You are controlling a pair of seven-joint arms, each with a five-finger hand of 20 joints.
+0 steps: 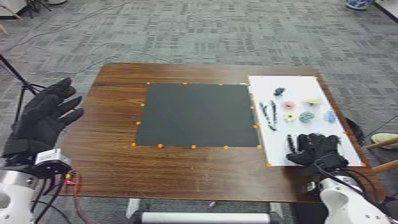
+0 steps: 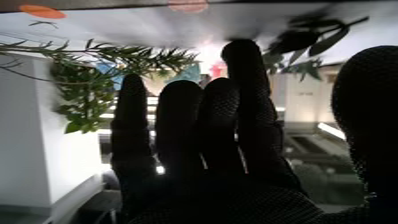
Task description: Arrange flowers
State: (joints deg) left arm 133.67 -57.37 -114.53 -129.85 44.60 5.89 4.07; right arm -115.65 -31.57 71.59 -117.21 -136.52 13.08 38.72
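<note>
So the flowers are all laid out on a white sheet [image 1: 298, 82] on the right side of the brown desk [image 1: 107, 170]. There's a small dark one [image 1: 280, 92] up toward the far end, then a pink flower [image 1: 289, 105] and a cream flower [image 1: 313, 101], with a little yellow flower [image 1: 290, 118], a teal flower [image 1: 306, 117] and a blue flower [image 1: 330, 117] sort of in a row nearer the robot. A couple of dark slim pieces [image 1: 273, 109] lie left of those.

The right hand [image 1: 320, 154] is over the near end of the sheet, with another dark slim piece [image 1: 290, 144] just beside it. From the wrist view its fingers [image 2: 182, 115] are pretty much straight, thumb [image 2: 369, 100] wide apart from them, gripping nothing. Past the fingers you get a leafy green sprig [image 2: 151, 56] and some dark leaves [image 2: 298, 41].

Left hand [image 1: 37, 112] is up at the desk's left side, fingers extended and loose, nothing in it.

Middle of the desk has a big black mat [image 1: 195, 115] with orange dots [image 1: 194, 146] around its edges.
</note>
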